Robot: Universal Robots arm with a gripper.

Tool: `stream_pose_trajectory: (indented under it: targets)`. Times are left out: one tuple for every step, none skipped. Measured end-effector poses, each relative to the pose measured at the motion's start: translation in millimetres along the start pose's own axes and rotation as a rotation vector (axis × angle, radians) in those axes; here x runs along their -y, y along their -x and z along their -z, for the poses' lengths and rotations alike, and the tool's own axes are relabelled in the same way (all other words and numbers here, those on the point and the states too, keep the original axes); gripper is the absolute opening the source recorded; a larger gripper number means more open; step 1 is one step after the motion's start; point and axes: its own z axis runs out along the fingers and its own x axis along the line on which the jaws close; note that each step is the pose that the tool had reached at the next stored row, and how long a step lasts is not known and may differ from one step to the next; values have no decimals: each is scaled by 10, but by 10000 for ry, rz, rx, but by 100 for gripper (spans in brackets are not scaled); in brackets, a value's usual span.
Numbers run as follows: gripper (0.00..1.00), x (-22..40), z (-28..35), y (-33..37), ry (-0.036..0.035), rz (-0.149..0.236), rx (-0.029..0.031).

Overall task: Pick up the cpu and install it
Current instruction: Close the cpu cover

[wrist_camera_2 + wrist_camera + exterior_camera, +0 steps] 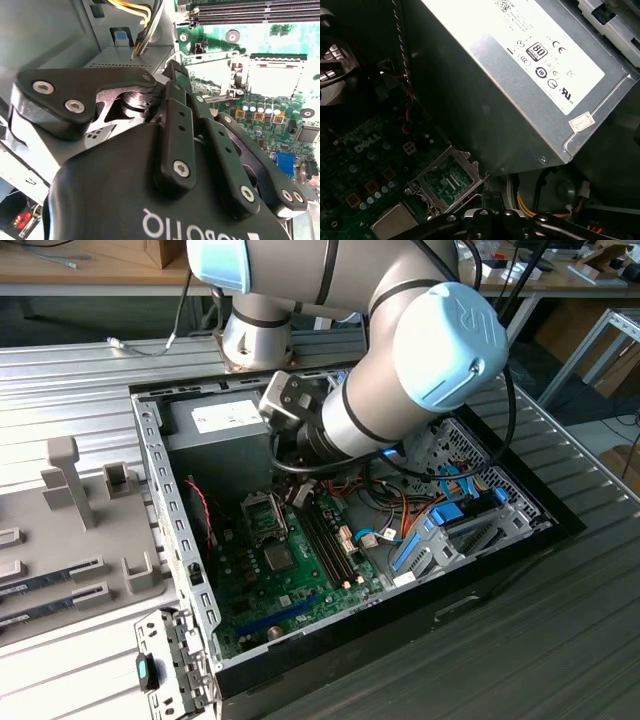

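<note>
1. The gripper hangs low inside the open computer case. It is at about one o'clock from the socket frame in the exterior view and close against the power-supply box.
2. Its fingers are drawn close together, and nothing can be seen between them.
3. The silver-grey square I take for the cpu lies flat on the motherboard, at six o'clock from the socket frame and just beside it. It is apart from the gripper.
4. Risk: the fingertips sit tight between the box wall and the raised socket frame, so a sideways drift could scrape the frame or catch the yellow cables nearby.
5. Risk: if the square is only pinched at its edges it could tip and land skewed on the contacts, since it is thin and smooth.
6. The first wrist view shows the socket frame open with bare contacts — the exterior view shows it open too, but leaves the contacts too dark to judge.
7. The second wrist view shows the finger linkages from behind. The exterior view alone shows the arm reaching across the case.
</note>
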Motion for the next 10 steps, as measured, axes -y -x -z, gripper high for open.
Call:
stream_pose_trajectory:
  targets:
    - [11, 9, -22, 2, 12, -6, -8]
    - [11, 14, -38, 5, 16, -9, -11]
    - [11, 23, -74, 16, 22, -13, -19]
    - [11, 30, -100, 27, 24, -13, -20]
    - [11, 36, -120, 37, 26, -13, -20]
    - [11, 46, -143, 50, 29, -13, -20]
    - [11, 58, -163, 65, 32, -16, -23]
    - [11, 79, -200, 90, 39, -20, -29]
    - [11, 102, -239, 117, 47, -24, -36]
    - [11, 122, -275, 140, 55, -29, -41]
